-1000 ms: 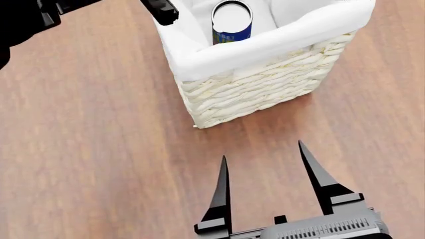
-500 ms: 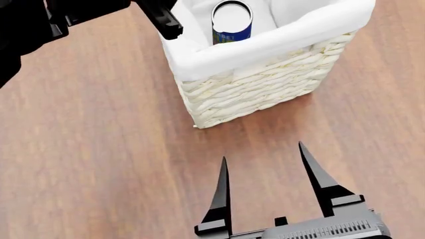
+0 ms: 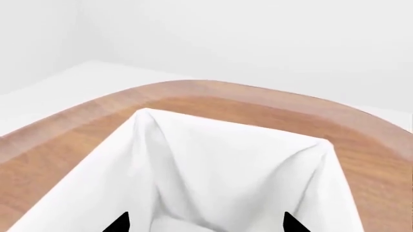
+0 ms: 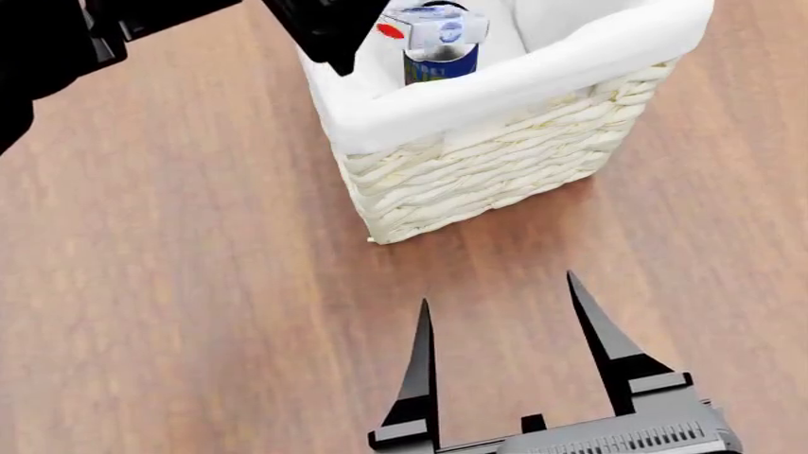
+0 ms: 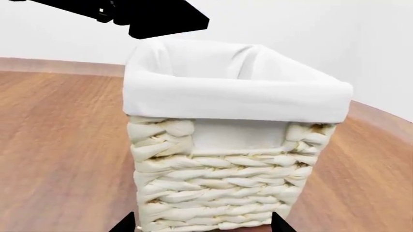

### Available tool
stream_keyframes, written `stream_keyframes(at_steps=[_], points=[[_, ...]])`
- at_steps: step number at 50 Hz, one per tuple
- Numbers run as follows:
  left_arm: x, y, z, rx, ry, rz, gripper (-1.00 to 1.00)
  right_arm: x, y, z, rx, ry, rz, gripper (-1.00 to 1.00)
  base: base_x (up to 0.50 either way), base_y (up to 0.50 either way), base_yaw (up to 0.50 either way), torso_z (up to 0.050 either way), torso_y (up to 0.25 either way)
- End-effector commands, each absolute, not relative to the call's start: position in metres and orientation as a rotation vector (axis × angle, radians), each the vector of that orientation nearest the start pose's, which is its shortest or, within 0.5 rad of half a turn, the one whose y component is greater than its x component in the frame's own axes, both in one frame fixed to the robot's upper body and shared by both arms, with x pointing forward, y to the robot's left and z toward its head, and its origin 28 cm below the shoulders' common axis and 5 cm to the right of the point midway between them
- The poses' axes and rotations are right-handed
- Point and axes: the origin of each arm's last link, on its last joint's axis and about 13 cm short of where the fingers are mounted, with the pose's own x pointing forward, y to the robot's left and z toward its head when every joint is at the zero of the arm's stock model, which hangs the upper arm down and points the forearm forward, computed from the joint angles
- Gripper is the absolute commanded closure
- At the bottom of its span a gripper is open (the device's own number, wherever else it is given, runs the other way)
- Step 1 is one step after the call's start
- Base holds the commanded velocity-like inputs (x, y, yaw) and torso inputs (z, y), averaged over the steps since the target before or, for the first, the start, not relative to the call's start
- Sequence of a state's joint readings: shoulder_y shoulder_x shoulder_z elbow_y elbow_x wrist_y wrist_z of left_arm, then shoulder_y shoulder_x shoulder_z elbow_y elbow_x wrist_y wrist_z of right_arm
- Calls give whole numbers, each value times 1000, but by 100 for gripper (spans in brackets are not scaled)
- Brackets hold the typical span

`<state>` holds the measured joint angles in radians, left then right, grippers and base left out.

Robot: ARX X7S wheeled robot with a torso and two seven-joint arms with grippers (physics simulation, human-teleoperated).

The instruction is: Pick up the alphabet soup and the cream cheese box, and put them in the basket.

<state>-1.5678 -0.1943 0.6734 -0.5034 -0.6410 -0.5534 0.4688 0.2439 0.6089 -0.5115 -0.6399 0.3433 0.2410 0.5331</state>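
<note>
The left arm reaches in from the upper left of the head view, its black left tool [image 4: 331, 28] poised over the near-left corner of the basket [image 4: 505, 175]. In its own wrist view only two dark fingertips [image 3: 119, 223] show, set wide apart over the white cloth liner [image 3: 226, 164], so this tool is open and holds nothing. Just beside the left tool, inside the basket, the cream cheese box [image 4: 436, 26] sits tilted on top of the upright alphabet soup [image 4: 442, 64]; whether the box touches the can's lid cannot be told. The right arm is low, on the side of the basket nearest the robot, and its right tool [image 4: 505, 326] points at the basket's woven wall [image 5: 219, 188], well short of it. Its two pointed fingers [image 4: 421, 364] are spread apart and empty above the wooden tabletop [image 4: 165, 284].
</note>
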Motion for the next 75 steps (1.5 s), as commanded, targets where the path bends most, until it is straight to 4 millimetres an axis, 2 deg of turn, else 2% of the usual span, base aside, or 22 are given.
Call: stream_keyframes(at_steps=[1, 19, 27, 30, 31, 32, 36, 37, 40, 43, 44, 45, 51, 66, 71, 75], points=[[386, 168, 367, 288, -234, -878, -100, 201, -95, 143, -162, -382, 158, -100, 0, 0, 0, 0, 0], [385, 170, 366, 281, -244, -871, -100, 202, -95, 141, -159, -378, 162, -100, 0, 0, 0, 0, 0], [372, 170, 373, 297, -311, -869, -100, 203, -95, 141, -163, -375, 163, -100, 0, 0, 0, 0, 0], [367, 171, 374, 337, -398, -751, -100, 203, -94, 140, -164, -374, 164, -100, 0, 0, 0, 0, 0], [367, 171, 372, 389, -447, -665, -100, 203, -94, 139, -163, -373, 165, -100, 0, 0, 0, 0, 0], [365, 171, 371, 358, -442, -684, -100, 203, -94, 139, -163, -372, 165, -100, 0, 0, 0, 0, 0], [359, 171, 363, 279, -517, -621, -100, 203, -93, 139, -163, -371, 169, -100, 0, 0, 0, 0, 0], [360, 171, 356, 330, -564, -528, -100, 203, -93, 139, -166, -370, 168, -100, 0, 0, 0, 0, 0], [356, 171, 345, 253, -586, -524, -100, 203, -94, 140, -166, -370, 164, -100, 0, 0, 0, 0, 0], [353, 172, 332, 210, -649, -431, -100, 204, -94, 139, -165, -369, 162, -100, 0, 0, 0, 0, 0], [353, 173, 329, 204, -664, -377, -100, 204, -94, 139, -166, -369, 162, -100, 0, 0, 0, 0, 0], [354, 173, 320, 269, -711, -273, -100, 204, -94, 139, -168, -368, 163, -100, 0, 0, 0, 0, 0], [336, 170, 290, 214, -749, -240, -100, 205, -93, 139, -165, -369, 166, -100, 0, 0, 0, 0, 0], [291, 161, 253, 177, -813, -173, -100, 208, -98, 151, -143, -401, 128, -100, 0, 0, 0, 0, 0], [279, 161, 236, 147, -784, -188, -100, 208, -96, 148, -138, -400, 136, -100, 0, 0, 0, 0, 0], [270, 160, 235, 125, -784, -215, -100, 207, -95, 147, -136, -398, 142, -100, 0, 0, 0, 0, 0]])
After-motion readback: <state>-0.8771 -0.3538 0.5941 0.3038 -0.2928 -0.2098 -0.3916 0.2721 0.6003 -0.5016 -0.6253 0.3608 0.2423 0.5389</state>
